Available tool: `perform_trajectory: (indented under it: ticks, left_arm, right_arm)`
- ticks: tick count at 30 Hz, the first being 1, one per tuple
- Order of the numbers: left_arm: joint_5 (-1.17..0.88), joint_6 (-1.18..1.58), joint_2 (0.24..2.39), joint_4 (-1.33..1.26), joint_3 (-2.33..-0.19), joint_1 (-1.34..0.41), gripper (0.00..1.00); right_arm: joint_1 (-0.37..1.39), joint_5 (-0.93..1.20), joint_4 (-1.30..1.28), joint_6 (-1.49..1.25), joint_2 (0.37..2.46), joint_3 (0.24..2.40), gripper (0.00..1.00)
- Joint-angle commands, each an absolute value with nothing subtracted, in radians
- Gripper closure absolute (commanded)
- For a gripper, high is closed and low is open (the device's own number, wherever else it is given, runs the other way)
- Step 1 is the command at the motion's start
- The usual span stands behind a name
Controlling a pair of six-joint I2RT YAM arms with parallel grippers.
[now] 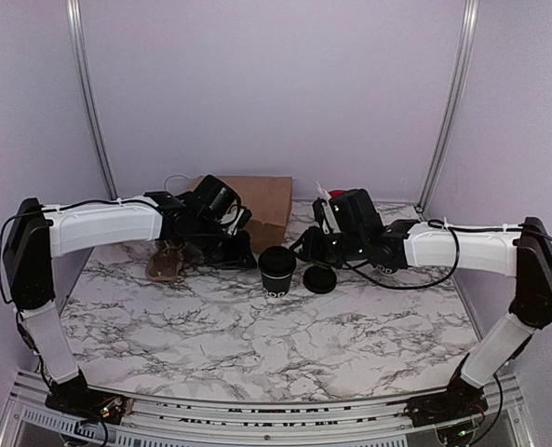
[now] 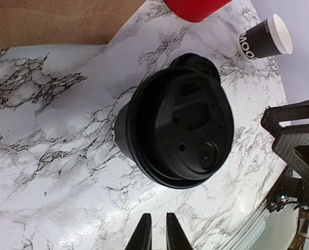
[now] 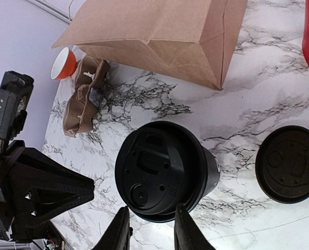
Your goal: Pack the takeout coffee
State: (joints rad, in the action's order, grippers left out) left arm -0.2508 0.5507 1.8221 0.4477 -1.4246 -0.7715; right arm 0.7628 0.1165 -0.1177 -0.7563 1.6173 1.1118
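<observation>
On the table (image 1: pixel 257 345), between the two arms, a black cup (image 1: pixel 276 272) stands upright with its lid on, white lettering low on the side. A spare flat lid (image 1: pixel 320 279) sits just right of it. A second black cup (image 2: pixel 263 39), open and white inside, is farther off by the table edge, near the red cup (image 2: pixel 196 8). Left gripper (image 2: pixel 158 232): jaws nearly closed, thin gap, nothing in it. Right gripper (image 3: pixel 151 229): jaws apart, lidded cup just ahead, no grip. Paper bag (image 1: pixel 262 205) at the back.
</observation>
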Motion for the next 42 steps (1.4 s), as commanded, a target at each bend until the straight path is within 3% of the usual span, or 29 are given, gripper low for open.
perform_trajectory:
  ticks: [1,6,11,12,26,42]
  left_arm:
    - [-0.24,0.534,1.756,0.489,-1.452,-0.752,0.9]
    - [-0.259,0.531,1.727,0.46,-1.446,-0.739,0.89]
    - [-0.246,0.53,1.657,0.406,-1.425,-0.716,0.89]
    - [-0.24,0.532,1.636,0.386,-1.411,-0.71,0.89]
    - [-0.238,0.57,1.53,0.305,-1.298,-0.687,0.89]
    - [-0.267,0.578,1.562,0.273,-1.283,-0.687,0.89]
  right_arm:
    - [0.749,0.1,-0.124,-0.76,1.563,1.143,0.72]
    - [0.739,0.282,0.041,-0.763,1.574,1.113,0.76]
    - [0.724,0.482,0.21,-0.818,1.66,1.119,0.99]
    - [0.723,0.494,0.223,-0.821,1.672,1.124,1.0]
    - [0.686,0.633,0.467,-0.964,1.78,1.062,1.0]
    - [0.652,0.602,0.511,-1.053,1.878,0.965,1.0]
